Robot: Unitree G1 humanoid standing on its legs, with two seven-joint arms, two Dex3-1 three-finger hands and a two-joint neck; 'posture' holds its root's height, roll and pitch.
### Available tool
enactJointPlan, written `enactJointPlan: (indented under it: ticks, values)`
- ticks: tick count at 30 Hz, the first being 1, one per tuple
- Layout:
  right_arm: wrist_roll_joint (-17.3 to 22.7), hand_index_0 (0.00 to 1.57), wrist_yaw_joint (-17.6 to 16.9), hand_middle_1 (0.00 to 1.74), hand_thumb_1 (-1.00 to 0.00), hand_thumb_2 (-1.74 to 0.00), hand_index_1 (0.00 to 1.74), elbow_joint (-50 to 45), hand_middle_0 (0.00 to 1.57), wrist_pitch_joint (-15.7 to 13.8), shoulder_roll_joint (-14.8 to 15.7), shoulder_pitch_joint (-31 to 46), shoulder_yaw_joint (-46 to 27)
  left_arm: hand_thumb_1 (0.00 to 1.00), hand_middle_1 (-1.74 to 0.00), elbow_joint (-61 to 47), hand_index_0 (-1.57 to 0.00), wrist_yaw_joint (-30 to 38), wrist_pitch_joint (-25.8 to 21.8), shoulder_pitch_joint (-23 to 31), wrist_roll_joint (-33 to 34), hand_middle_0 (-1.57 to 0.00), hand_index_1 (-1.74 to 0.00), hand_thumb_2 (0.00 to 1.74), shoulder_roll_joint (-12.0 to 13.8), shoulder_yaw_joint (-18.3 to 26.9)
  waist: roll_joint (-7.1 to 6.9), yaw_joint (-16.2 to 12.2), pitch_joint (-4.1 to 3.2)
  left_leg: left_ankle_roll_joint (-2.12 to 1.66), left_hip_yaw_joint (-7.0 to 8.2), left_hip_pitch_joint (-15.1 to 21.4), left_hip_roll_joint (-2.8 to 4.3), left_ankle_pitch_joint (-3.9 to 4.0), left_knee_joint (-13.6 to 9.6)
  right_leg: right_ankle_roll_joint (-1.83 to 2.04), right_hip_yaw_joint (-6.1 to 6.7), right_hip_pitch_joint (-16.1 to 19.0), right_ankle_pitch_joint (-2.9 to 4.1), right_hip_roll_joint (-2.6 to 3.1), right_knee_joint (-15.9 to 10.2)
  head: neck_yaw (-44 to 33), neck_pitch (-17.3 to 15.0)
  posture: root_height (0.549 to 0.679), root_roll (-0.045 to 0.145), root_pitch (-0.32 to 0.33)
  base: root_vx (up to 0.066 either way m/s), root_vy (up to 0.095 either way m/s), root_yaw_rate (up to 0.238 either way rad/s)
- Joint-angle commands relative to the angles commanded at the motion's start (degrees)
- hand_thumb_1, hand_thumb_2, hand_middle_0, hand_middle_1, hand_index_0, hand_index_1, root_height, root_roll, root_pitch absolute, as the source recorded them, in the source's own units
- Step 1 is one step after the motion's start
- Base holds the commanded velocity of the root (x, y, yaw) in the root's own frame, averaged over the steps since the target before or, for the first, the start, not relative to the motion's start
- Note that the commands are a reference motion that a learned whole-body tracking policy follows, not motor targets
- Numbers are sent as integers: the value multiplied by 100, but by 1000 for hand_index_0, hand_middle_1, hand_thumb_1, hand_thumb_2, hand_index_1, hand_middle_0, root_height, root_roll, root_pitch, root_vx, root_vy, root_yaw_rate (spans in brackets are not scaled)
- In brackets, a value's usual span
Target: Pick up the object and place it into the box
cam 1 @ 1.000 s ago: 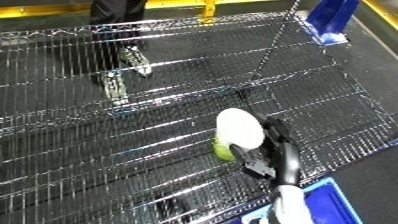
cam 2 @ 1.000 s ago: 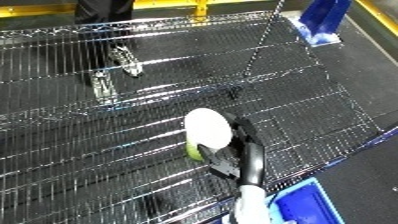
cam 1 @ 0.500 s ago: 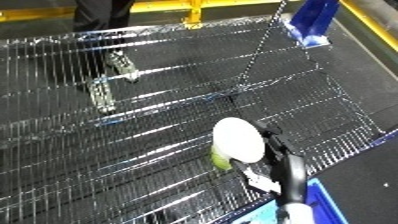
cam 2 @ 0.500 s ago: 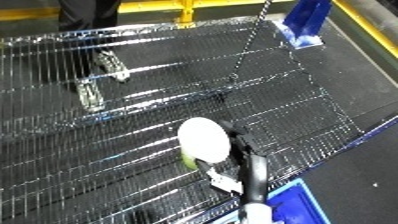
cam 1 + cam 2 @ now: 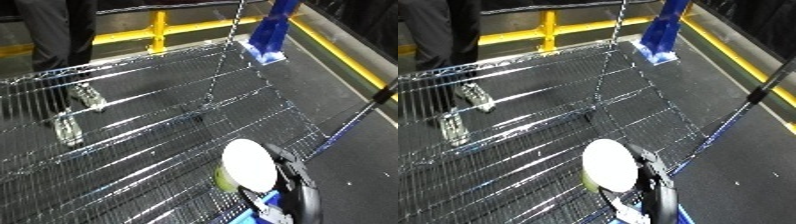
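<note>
The object is a round container with a white flat end and a yellow-green body. It sits tilted just over the near right part of the wire shelf. My right hand comes up from the lower edge with its black fingers curled round the object's right side. A small piece of the blue bin shows at the bottom edge, right under the hand. My left hand shows in neither view.
A blue post stands at the shelf's far right corner, in front of a yellow rail. A dark pole slants along the shelf's right edge. A person's legs and shoes stand at the far left.
The whole picture has tilted and shifted, so the camera has moved. My right hand still holds the object, now lower in the picture and close over the bin's edge.
</note>
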Motion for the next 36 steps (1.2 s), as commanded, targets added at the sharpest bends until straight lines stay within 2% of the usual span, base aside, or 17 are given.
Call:
enactJointPlan:
  ticks: [3,5,7,11,13,16,21,25,30,31,32,36]
  values:
    - [12,1020,3,1131,-650,-1131,1131,-169,1020,-139,138,500,-170,1000,-1740,60,-1570,-21,-43,19,48,-1570,-1740,1740,-74,1,-23,-150,-31,-5,61,231,68,-18,-84,37,87,191,24,-2,-98,104,-263,663,60,72,10,81,-203]
    - [61,1020,22,1131,-650,-1131,1131,-240,1020,-199,194,796,-273,1000,-1740,100,-1570,-38,-67,44,58,-1570,-1740,1740,-124,-3,-17,-246,-89,-11,120,371,103,-25,-163,63,140,294,43,-10,-186,153,-486,664,60,67,18,101,-223]
    - [126,1020,55,1131,-650,-1131,1131,-289,1020,-244,239,1058,-368,1000,-1740,155,-1570,-72,-97,70,65,-1570,-1740,1740,-188,7,-1,-346,-159,-16,190,499,122,-36,-250,87,192,382,66,-18,-296,235,-805,666,61,64,8,121,-248]
    - [256,1020,131,1131,-650,-1131,1131,-301,1020,-344,280,1450,-515,1000,-1740,257,-1570,-64,-170,62,57,-1570,-1740,1740,-322,-17,56,-558,-263,-29,344,740,153,-70,-390,121,297,542,131,-27,-510,513,-1698,669,64,59,5,148,-246]
    - [312,1020,189,1131,-650,-1131,1131,-255,1020,-380,283,1604,-584,1000,-1740,334,-1570,-35,-219,53,32,-1570,-1740,1740,-378,-46,92,-654,-302,-34,406,858,172,-102,-420,133,352,619,147,-26,-563,614,-1978,670,64,52,56,139,-227]
    - [415,1020,293,1131,-650,-1131,1131,-152,1020,-425,280,1840,-694,1000,-1740,457,-1570,-26,-287,82,-6,-1570,-1740,1740,-441,-60,141,-780,-345,-37,492,1008,192,-164,-424,154,423,704,142,-33,-587,696,-2217,670,64,40,73,115,-220]
    - [655,1020,410,1131,-650,-1131,1131,4,1020,-488,315,2215,-879,1000,-1740,502,-1570,-72,-284,194,-29,-1570,-1740,1740,-509,6,229,-940,-383,-30,657,1153,169,-228,-456,183,498,769,129,-64,-653,732,-2187,670,69,37,21,81,-150]
    - [763,1020,427,1131,-650,-1131,1131,97,1020,-558,331,2370,-966,1000,-1740,474,-1570,-90,-272,223,-37,-1570,-1740,1740,-512,20,272,-1032,-362,-10,726,1175,133,-267,-439,184,528,737,136,-62,-663,776,-2088,671,72,40,-25,37,-65]
    - [904,628,521,696,-400,-696,696,244,628,-601,299,2381,-1005,1000,-1740,487,-1570,-79,-290,158,-36,-1570,-1740,1740,-524,-28,313,-1105,-316,5,760,1157,107,-318,-359,175,542,663,127,-53,-599,838,-1983,670,75,41,-25,13,-48]
    - [956,471,571,522,-300,-522,522,294,471,-613,275,2375,-1011,1000,-1740,492,-1570,-71,-294,132,-39,-1570,-1740,1740,-535,-50,334,-1126,-298,3,764,1145,96,-328,-326,167,549,639,121,-51,-570,847,-1947,670,77,40,-6,7,-25]
    - [956,471,571,522,-300,-522,522,294,471,-613,275,2375,-1011,1000,-1740,492,-1570,-71,-294,132,-39,-1570,-1740,1740,-535,-50,334,-1126,-298,3,764,1145,96,-328,-326,167,549,639,121,-51,-570,847,-1947,670,77,40,-6,7,-25]
    - [982,157,614,174,-100,-174,174,336,157,-631,269,2388,-1010,1000,-1740,472,-1570,-25,-292,109,-47,-1570,-1740,1740,-554,-85,381,-1160,-288,-6,765,1152,78,-327,-317,156,567,622,111,-40,-549,838,-1816,669,79,40,8,5,-19]
